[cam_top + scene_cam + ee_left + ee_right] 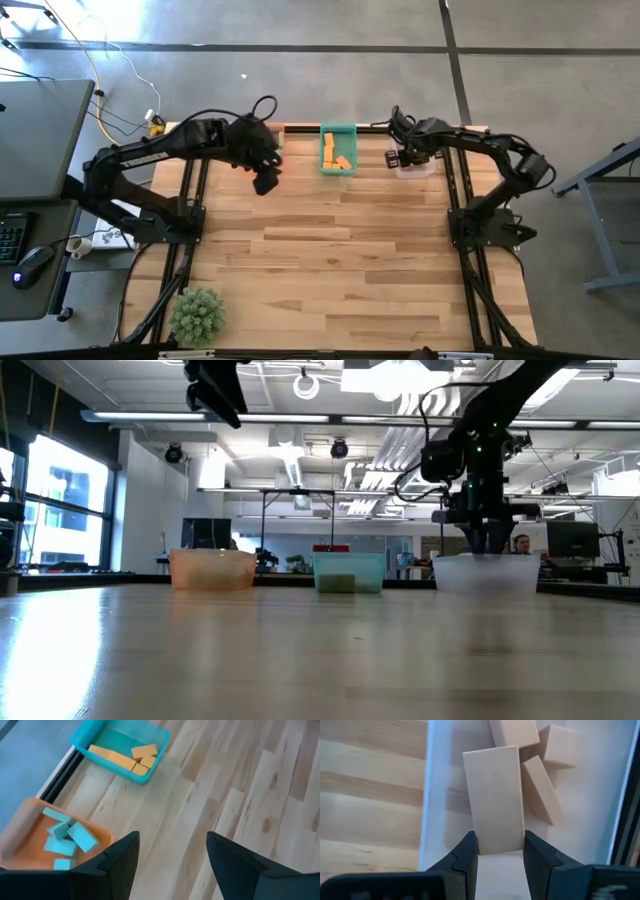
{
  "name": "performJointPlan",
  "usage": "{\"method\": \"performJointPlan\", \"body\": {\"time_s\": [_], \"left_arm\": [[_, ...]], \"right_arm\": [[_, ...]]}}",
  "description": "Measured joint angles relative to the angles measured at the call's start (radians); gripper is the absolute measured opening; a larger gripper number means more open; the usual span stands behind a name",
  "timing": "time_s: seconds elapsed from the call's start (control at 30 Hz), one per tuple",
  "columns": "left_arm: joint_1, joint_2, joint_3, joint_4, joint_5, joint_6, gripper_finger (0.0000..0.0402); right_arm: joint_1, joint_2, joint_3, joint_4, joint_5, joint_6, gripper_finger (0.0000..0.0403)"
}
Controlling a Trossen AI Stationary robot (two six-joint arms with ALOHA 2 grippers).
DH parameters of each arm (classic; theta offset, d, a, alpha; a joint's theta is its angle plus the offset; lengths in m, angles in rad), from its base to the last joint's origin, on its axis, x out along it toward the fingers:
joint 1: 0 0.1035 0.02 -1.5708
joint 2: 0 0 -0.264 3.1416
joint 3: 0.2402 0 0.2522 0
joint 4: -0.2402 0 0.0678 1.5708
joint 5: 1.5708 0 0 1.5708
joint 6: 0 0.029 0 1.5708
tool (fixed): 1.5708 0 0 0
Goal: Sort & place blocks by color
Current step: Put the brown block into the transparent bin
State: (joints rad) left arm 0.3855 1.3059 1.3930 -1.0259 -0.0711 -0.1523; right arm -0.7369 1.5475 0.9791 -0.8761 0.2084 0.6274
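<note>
There, a smooth flat wood bar [495, 800] between right claw [500, 851] fingers.

The left gripper [172, 862] hangs above the light wooden plank counter [240, 795], and its two dark jaws stand apart with nothing between them. Near the edge of the counter stands a teal rectangular plastic bin [150, 767], and inside it lie several orange blocks [125, 757], some longer and some shorter pieces. Beside it along the same edge stands an orange rectangular plastic bin [22, 822], which holds a loose heap of teal blocks [67, 840]. The two bins are apart.
</note>
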Motion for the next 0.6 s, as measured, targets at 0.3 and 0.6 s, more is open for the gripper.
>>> {"method": "performJointPlan", "body": {"time_s": [0.3, 0.6], "left_arm": [[0.0, -0.091, -0.054, -0.001, 0.0, -0.049, 0.0218], [-0.023, -0.155, -0.055, -0.001, 0.013, -0.059, 0.0218]], "right_arm": [[-0.071, 0.059, 0.001, 0.005, -0.053, -0.026, 0.0114], [-0.09, 0.059, 0.001, 0.004, -0.083, -0.084, 0.012]]}}
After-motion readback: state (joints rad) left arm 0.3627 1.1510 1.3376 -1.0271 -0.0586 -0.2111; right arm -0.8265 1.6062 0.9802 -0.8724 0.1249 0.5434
